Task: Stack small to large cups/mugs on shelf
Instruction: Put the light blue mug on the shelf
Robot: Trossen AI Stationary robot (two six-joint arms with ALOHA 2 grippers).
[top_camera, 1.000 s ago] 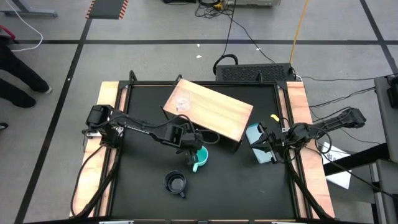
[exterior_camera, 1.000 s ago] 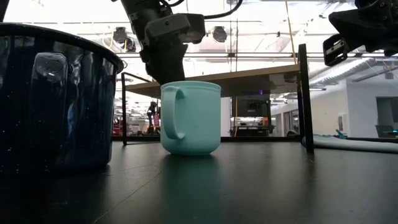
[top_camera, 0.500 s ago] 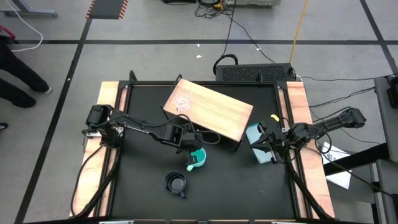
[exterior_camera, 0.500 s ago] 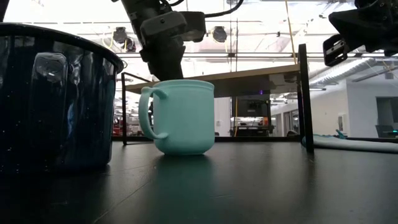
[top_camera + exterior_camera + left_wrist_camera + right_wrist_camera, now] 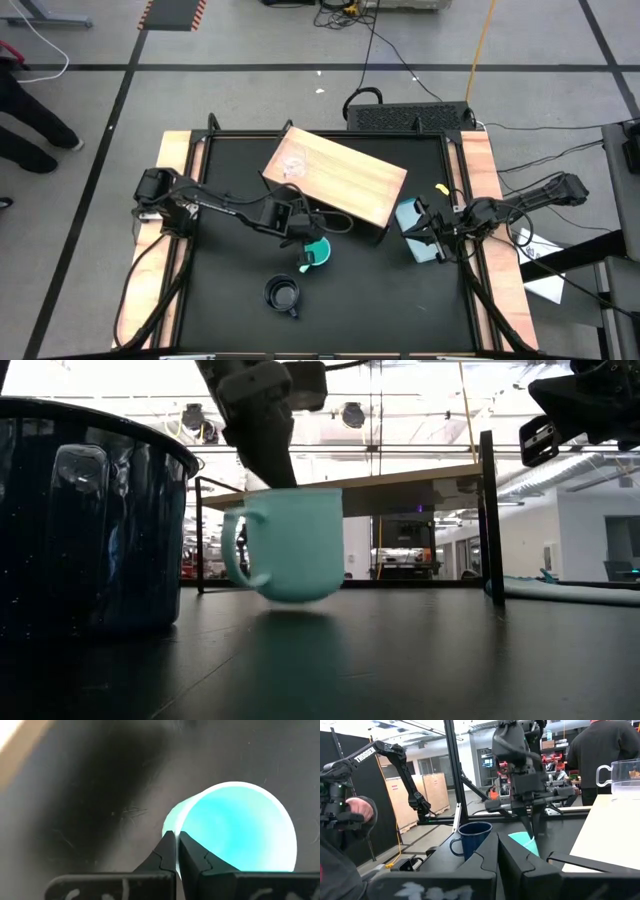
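A black tabletop (image 5: 330, 290) with wooden side strips sits on a grey floor crossed by dark tape lines and cables, and a bright open workshop stretches behind it. On that tabletop my left gripper (image 5: 303, 247) pinches the rim of the mid-sized turquoise mug with a handle (image 5: 288, 544), one finger (image 5: 161, 856) outside the wall and the other inside. In the low view the mug is tilted, its base just clear of the surface, handle pointing toward the larger dark blue mug with a handle (image 5: 283, 295), which stands upright nearer the front edge. Just beyond the turquoise mug lies the light wooden rectangular shelf on dark legs (image 5: 350, 185), set at an angle across the table. The small clear transparent cup (image 5: 292, 165) rests on the shelf near its left end. My right gripper (image 5: 428, 236) waits at the table's right side, over a flat light-blue rectangular item (image 5: 413, 218), its fingers pressed together around nothing.
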